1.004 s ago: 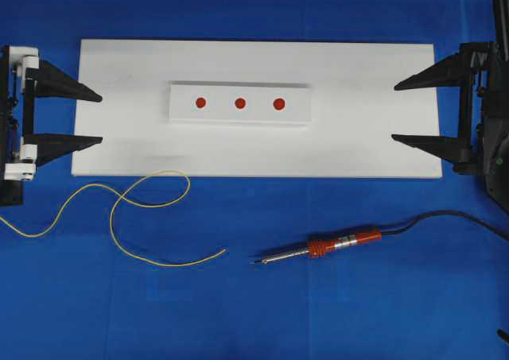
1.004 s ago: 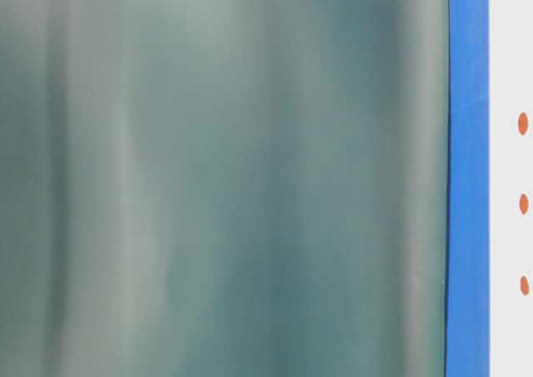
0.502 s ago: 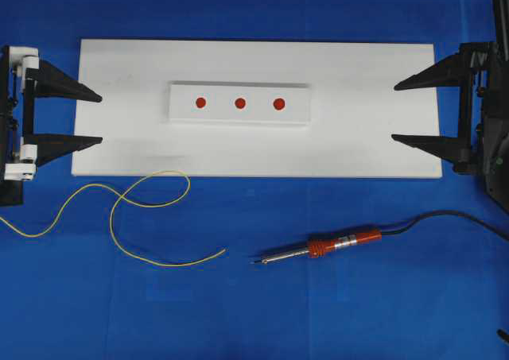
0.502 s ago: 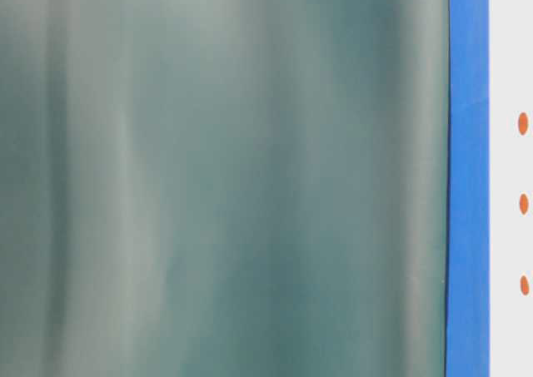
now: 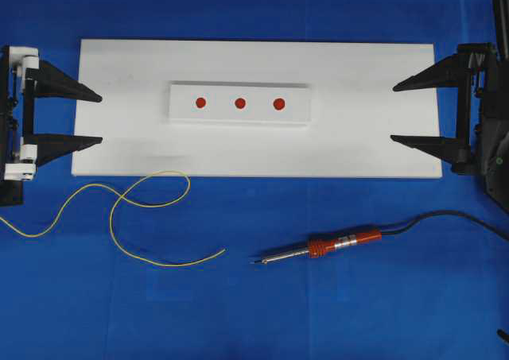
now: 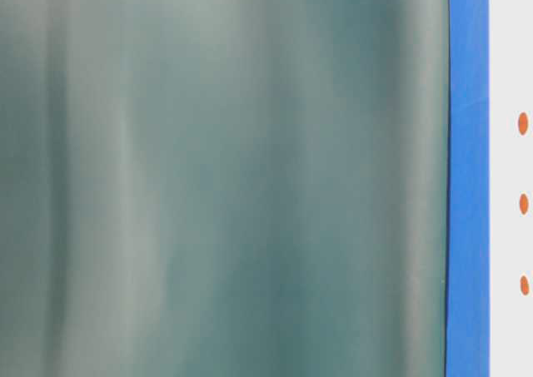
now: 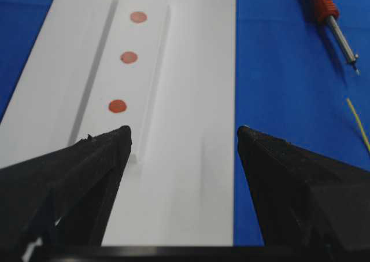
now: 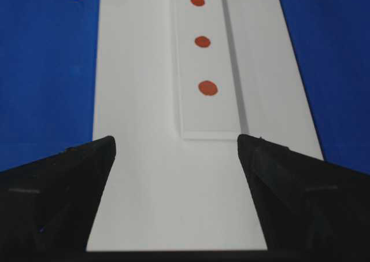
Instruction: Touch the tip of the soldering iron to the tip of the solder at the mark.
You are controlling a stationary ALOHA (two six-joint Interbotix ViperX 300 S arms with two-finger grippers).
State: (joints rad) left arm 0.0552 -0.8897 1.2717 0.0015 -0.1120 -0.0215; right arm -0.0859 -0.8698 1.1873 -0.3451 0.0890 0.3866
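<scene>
The soldering iron (image 5: 334, 245) lies on the blue cloth in front of the board, its tip pointing left and its black cord (image 5: 445, 215) trailing right. The yellow solder (image 5: 111, 222) curls over the cloth at front left, one end near the iron's tip. Three red marks (image 5: 240, 102) sit on a raised white strip. My left gripper (image 5: 101, 119) is open at the board's left edge, holding nothing. My right gripper (image 5: 394, 113) is open at the right end, also holding nothing. The left wrist view shows the left gripper (image 7: 184, 132), the iron (image 7: 329, 13) and a bit of solder (image 7: 359, 123).
The white board (image 5: 358, 145) spans the middle of the blue cloth. In the right wrist view the right gripper (image 8: 176, 139) hangs over the board, facing the marks (image 8: 207, 88). A blurred grey-green surface (image 6: 225, 177) fills most of the table-level view.
</scene>
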